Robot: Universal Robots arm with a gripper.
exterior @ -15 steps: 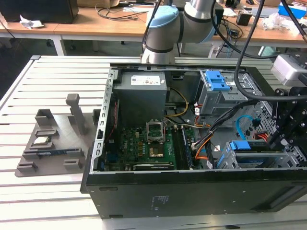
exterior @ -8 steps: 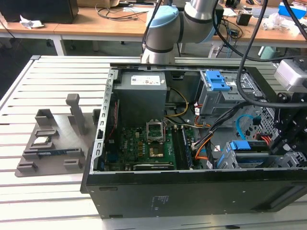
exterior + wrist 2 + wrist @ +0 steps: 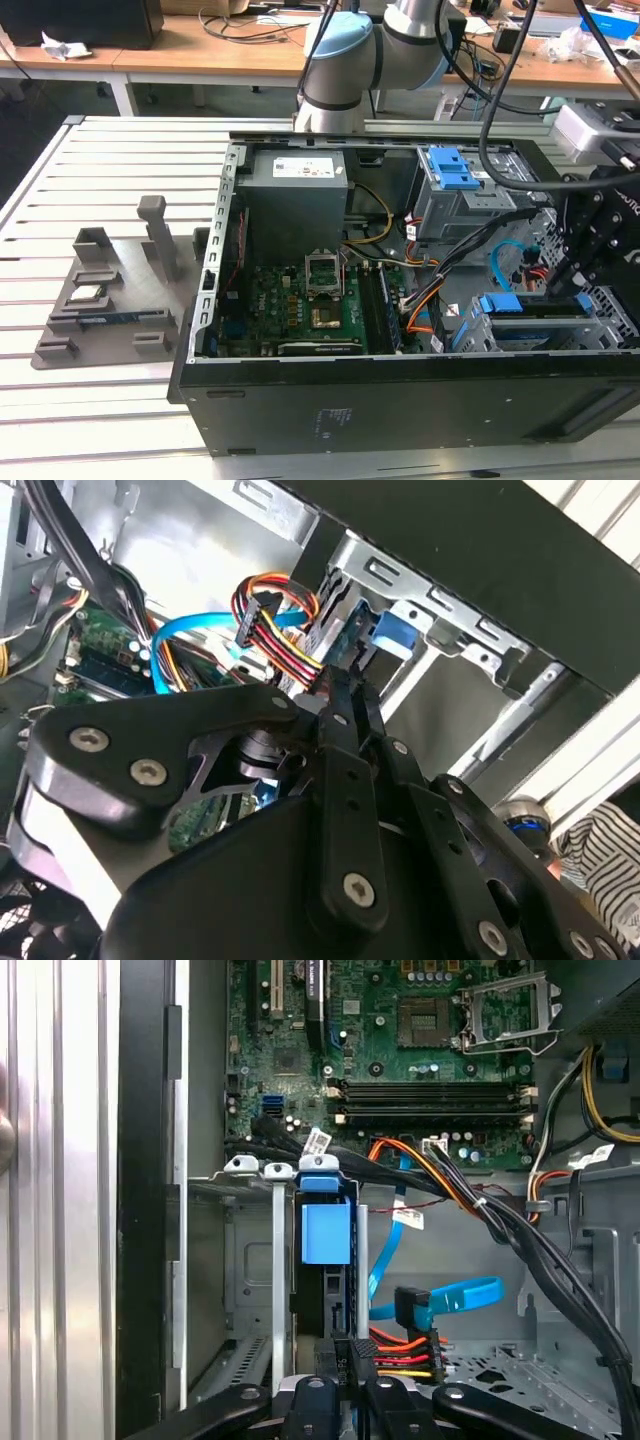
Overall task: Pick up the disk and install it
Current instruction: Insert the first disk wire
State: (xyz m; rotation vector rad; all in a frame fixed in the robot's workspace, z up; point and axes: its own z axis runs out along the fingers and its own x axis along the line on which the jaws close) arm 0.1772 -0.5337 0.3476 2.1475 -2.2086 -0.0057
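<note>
The disk (image 3: 545,312) sits edge-up in the lower drive cage (image 3: 590,325) at the exterior view's right end of the open computer case, its blue plastic rails showing. In the first wrist view the disk (image 3: 326,1235) stands between the cage's metal walls with a blue tab on its end. My black gripper (image 3: 568,288) hangs directly over the cage. Its fingers are closed together at the disk's near end in both wrist views (image 3: 350,1352) (image 3: 345,685), next to the blue rail (image 3: 392,632). I cannot tell whether the tips touch the disk.
Orange, red and black power leads (image 3: 410,1345) and a blue data cable (image 3: 440,1298) lie right beside the cage. The motherboard (image 3: 300,300), power supply (image 3: 295,195) and an upper bay with a blue latch (image 3: 455,170) fill the case. A grey parts fixture (image 3: 110,290) stands on the slatted table.
</note>
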